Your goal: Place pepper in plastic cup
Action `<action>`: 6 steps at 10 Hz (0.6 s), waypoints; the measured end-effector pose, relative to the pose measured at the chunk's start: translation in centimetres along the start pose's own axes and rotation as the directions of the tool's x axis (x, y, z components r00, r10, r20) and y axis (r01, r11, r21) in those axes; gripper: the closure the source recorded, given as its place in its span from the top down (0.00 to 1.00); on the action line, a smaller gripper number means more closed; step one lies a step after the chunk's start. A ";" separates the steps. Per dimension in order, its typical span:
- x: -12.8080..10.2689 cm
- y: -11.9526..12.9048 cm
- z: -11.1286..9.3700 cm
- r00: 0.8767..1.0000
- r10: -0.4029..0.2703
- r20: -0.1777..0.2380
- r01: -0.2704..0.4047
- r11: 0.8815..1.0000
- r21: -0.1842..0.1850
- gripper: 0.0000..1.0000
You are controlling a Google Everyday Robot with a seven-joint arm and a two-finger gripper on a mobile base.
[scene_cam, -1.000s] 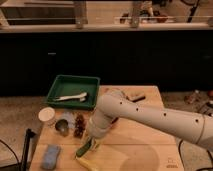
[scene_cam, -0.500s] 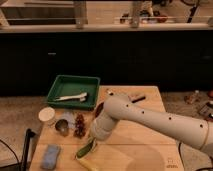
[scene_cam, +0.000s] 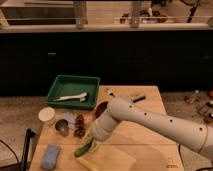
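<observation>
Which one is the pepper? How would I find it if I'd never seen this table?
Start at the wooden table and follow the big white robot arm down to its tool near the front edge. The pepper sits right at that tool, slim, curved and dark green. The long thing beside it is pale yellow and thicker.

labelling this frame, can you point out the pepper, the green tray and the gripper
pepper (scene_cam: pixel 83 148), camera view, on its green middle
green tray (scene_cam: pixel 55 93), camera view, on its left rim
gripper (scene_cam: pixel 93 145), camera view, at the arm's lower end by the pepper
</observation>
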 end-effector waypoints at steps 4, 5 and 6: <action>0.5 -0.4 0.5 0.998 0.030 0.051 -0.031 0.999 0.018 0.08; 0.7 -0.3 0.6 0.997 0.042 0.064 -0.043 0.999 0.025 0.08; 0.8 -0.2 0.6 0.996 0.048 0.075 -0.050 0.998 0.031 0.08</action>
